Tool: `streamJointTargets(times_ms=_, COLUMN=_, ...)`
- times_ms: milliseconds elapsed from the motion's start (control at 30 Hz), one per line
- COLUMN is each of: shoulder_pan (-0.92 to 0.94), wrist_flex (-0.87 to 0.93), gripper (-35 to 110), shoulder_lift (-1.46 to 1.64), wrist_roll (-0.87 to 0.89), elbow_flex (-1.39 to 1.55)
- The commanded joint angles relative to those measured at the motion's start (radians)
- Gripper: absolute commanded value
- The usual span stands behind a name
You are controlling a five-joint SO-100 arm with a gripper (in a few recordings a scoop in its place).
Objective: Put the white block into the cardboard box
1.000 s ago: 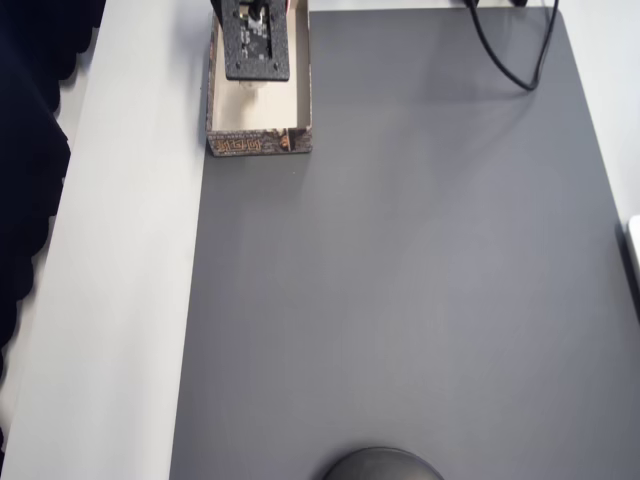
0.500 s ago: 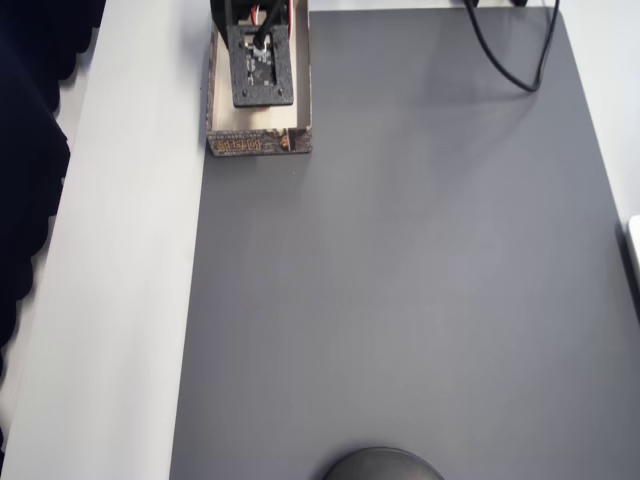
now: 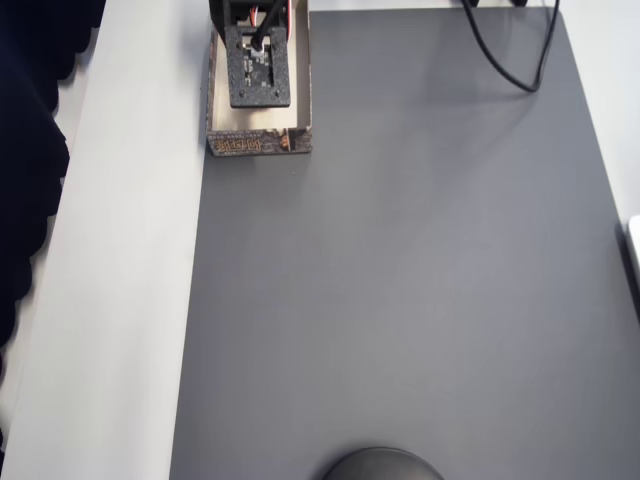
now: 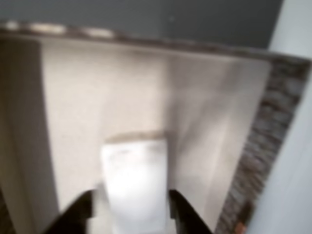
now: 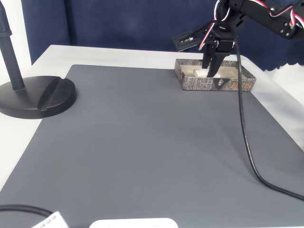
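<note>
White block point(image 4: 135, 187), plain, rectangular, blurred, inside cardboard box point(image 4: 273, 146), gripper point(image 4: 131, 207) fingers clasping its sides

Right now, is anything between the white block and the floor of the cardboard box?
Nothing visible. In the wrist view the white block sits between the claw tips, low over the bare cream floor of the cardboard box. The blur hides whether it is already touching down.
</note>
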Motion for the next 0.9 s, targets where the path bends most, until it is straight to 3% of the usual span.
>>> streamJointTargets(times_ms=0, shoulder_pan=-0.021, wrist_flex=-0.026, gripper=32, shoulder_lift=0.044, wrist_roll=-0.034, elbow_flex=-0.06)
streamJointTargets(times_ms=400, shoulder_pan=-0.035, wrist_flex=-0.043, gripper=39, shoulder_lift=0.179, wrist_roll=-0.055, elbow_flex=-0.054)
streamJointTargets(times_ms=867, shoulder_pan=-0.14, wrist_flex=-0.02, gripper=23, shoulder_lift=0.664, wrist_roll=-0.354, elbow_flex=0.479)
